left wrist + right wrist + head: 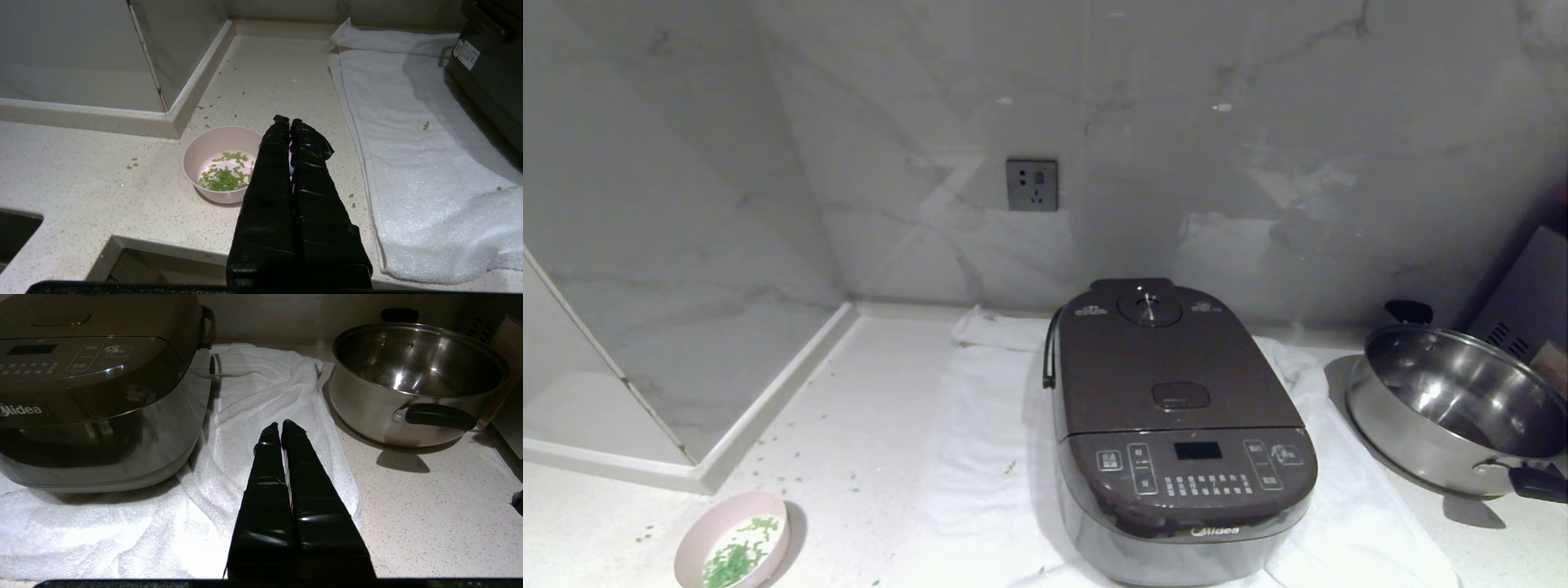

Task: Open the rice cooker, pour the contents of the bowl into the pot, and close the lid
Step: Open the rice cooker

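Your left pincer (290, 121) is clenched on nothing above the counter beside the pink bowl (220, 163), and your right pincer (280, 425) is clenched on nothing too, over the white towel (261, 384) between the rice cooker (102, 388) and the steel pan (412, 381). In the head view the cooker sits in the middle with its lid (1168, 359) down, and the bowl of green bits (734, 557) waits at the lower left. You look to be at the first step, so next press the lid's button (1180, 396).

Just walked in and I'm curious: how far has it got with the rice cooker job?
Nothing looks done yet. The rice cooker sits with its lid down, and the bowl still holds its green bits. Nothing is in hand: the left pincer and right pincer are shut and empty. Opening, pouring and closing all remain.
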Available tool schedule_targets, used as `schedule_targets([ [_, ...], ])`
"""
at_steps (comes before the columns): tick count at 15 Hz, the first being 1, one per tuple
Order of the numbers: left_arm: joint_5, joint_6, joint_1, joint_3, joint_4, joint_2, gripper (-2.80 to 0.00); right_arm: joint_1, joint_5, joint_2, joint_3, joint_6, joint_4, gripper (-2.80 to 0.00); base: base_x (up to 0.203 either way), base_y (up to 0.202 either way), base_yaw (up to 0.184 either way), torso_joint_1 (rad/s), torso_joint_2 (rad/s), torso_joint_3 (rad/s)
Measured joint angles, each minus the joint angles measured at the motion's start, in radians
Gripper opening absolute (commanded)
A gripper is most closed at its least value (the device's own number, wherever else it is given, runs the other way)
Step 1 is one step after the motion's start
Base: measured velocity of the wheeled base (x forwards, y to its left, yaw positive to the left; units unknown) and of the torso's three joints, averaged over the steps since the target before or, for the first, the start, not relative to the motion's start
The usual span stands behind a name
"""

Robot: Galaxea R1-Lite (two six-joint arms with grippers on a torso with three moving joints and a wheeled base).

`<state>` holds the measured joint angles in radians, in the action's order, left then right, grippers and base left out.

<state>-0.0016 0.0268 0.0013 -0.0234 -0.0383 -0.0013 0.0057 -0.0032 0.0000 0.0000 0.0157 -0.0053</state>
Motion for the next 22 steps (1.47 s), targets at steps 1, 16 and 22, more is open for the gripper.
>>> schedule_targets([
  [1,0.0,-0.001,0.0,0.0,0.0,0.0,-2.8,0.0,0.0,0.0,0.0,0.0,0.0,-2.8,0.0,0.0,0.0,0.0,0.0,0.0],
  [16,0.006,-0.03,-0.001,0.001,-0.008,0.0,-2.8,0.001,0.018,0.11,-0.257,-0.026,0.01,-2.8,0.0,0.0,0.0,0.0,0.0,0.0],
  [22,0.005,-0.03,-0.002,0.0,-0.008,0.0,-2.8,0.009,0.195,0.538,-0.616,-0.019,0.025,-2.8,0.0,0.0,0.0,0.0,0.0,0.0],
])
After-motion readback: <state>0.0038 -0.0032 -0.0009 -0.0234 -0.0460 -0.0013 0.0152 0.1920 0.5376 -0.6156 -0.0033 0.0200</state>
